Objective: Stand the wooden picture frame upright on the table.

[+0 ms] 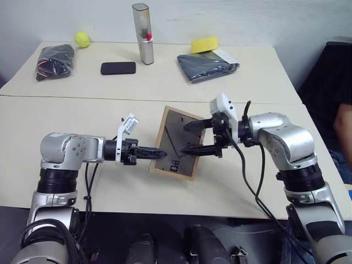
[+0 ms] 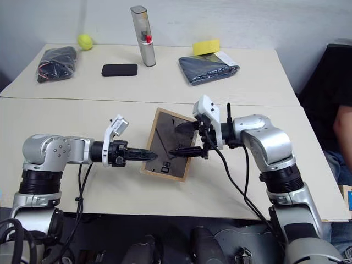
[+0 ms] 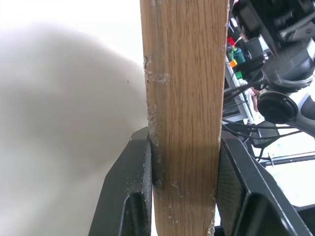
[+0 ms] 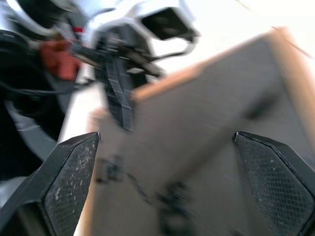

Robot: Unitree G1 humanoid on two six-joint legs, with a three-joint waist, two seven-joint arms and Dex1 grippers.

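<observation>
Left pincer (image 1: 159,153) clamps wooden picture frame (image 1: 177,143) edge.

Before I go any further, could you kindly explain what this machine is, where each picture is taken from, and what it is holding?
It is a humanoid robot with two arms, each ending in a two-fingered tool. The two wide pictures come from cameras in its head, looking down over a beige table. The two close ones come from cameras on its wrists. The left tool pinches the edge of a wooden picture frame, held tilted with its dark back facing the head cameras. The right tool is open beside that back. Farther off lie a black phone, a silver canister, a yellow ball, a yellow sponge, and dark bags.
</observation>
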